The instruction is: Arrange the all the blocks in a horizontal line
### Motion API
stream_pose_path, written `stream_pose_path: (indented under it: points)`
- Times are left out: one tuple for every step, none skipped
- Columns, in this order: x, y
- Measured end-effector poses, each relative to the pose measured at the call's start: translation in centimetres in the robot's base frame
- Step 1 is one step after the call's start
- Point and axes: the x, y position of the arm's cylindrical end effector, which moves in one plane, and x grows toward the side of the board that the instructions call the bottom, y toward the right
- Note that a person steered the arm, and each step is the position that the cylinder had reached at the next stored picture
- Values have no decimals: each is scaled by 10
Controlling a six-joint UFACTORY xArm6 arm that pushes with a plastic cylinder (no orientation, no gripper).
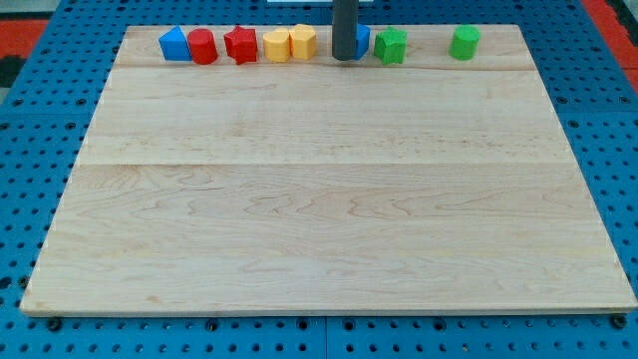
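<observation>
Several blocks stand in a row along the view's top edge of the wooden board (319, 199). From the view's left: a blue block (173, 44), a red cylinder (202, 46), a red star-like block (240, 44), a yellow block (276, 44), a yellow hexagonal block (303, 40), a blue block (360, 40) mostly hidden behind the rod, a green star-like block (391, 46) and a green block (465, 42) set apart at the right. My tip (344, 57) is moving in front of the hidden blue block, covering its left part.
The board lies on a blue perforated surface (40, 120) that surrounds it on all sides. A red area (610, 15) shows at the view's top right corner.
</observation>
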Motion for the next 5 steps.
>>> stream_pose_path:
  points:
    - [24,18]
    - [26,35]
    - [13,48]
    - [6,51]
    - [-7,54]
